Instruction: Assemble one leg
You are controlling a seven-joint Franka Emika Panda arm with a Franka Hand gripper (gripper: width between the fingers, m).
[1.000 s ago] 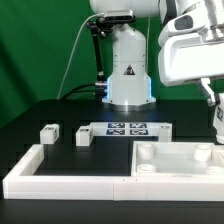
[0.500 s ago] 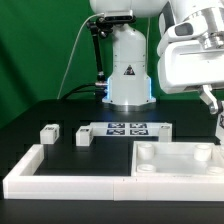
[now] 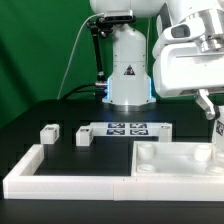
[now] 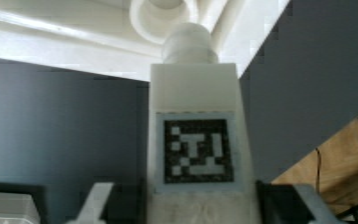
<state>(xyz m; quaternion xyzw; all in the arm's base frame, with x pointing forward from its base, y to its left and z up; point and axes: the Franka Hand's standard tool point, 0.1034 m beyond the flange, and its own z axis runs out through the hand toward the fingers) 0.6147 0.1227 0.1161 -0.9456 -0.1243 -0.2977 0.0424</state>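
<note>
My gripper [image 3: 213, 122] is at the exterior view's right edge, shut on a white leg [image 3: 216, 137] that hangs just above the near right corner of the large white square tabletop [image 3: 176, 171]. In the wrist view the held leg [image 4: 194, 90] fills the middle, long and upright, with a black-and-white tag on its face and a rounded tip, and my gripper [image 4: 190, 208] has a finger [image 4: 98, 205] pressed on each side of it. Two more small white legs [image 3: 49, 132] [image 3: 85, 135] lie on the black table to the left.
The marker board [image 3: 127, 129] lies in front of the robot base [image 3: 128, 70]. A long low white border wall [image 3: 60, 180] runs along the front and up the left side. The tabletop has raised round sockets at its corners [image 3: 147, 153].
My gripper has come down with the leg, closer to the tabletop's near right corner. The loose legs have not moved.
</note>
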